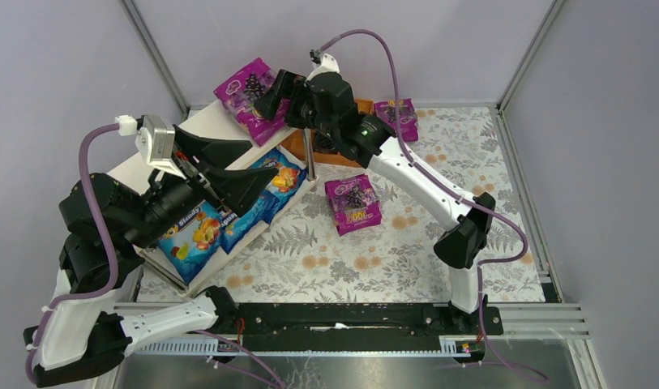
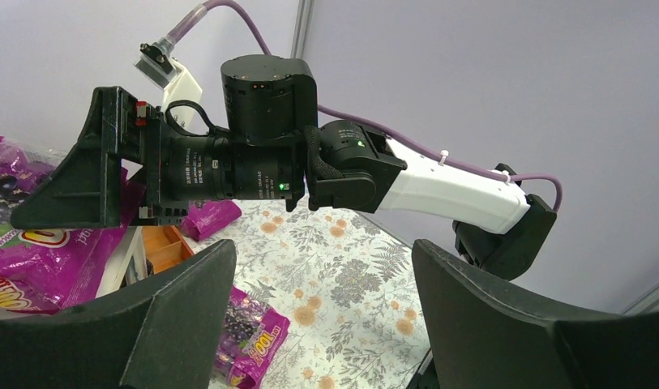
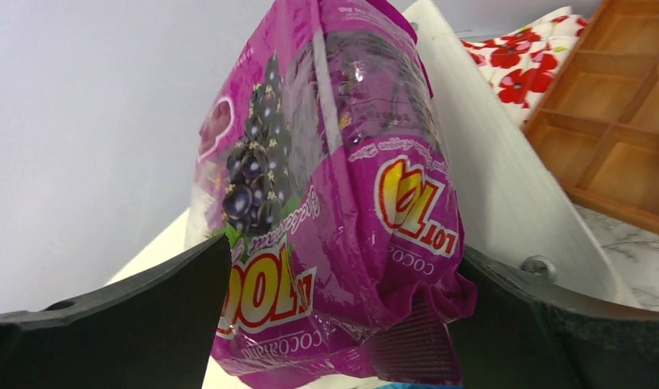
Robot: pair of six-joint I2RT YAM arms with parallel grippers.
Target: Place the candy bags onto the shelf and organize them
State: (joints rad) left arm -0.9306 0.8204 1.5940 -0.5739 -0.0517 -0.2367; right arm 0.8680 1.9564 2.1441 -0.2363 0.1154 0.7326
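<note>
The shelf (image 1: pixel 203 120) is taken as the landmark. Above the far end of its top board, the right claw (image 1: pixel 271 96) is open around a purple bag (image 3: pixel 334 203). The bag rests on the board, loose between the two open fingers. Over the middle of the shelf the left claw (image 2: pixel 318 255) is spread wide, and nothing is held in it. Blue bags (image 1: pixel 192 239) are laid in a row on the lower board. A loose purple bag (image 1: pixel 353 204) is left on the table just right of the shelf, and a second loose bag (image 1: pixel 396 119) lies farther right, past the tray (image 3: pixel 626 138).

The bag is best left borne by the top board while the open claw is drawn back. If it is nudged, the glossy packet would probably topple or slide off the edge.

The bag's lower end is cut off in the wrist view, so its contact with the board cannot be seen there. Whether another purple bag already lies beside it cannot be made out. The tray and part of the lower board are covered by the arms.
</note>
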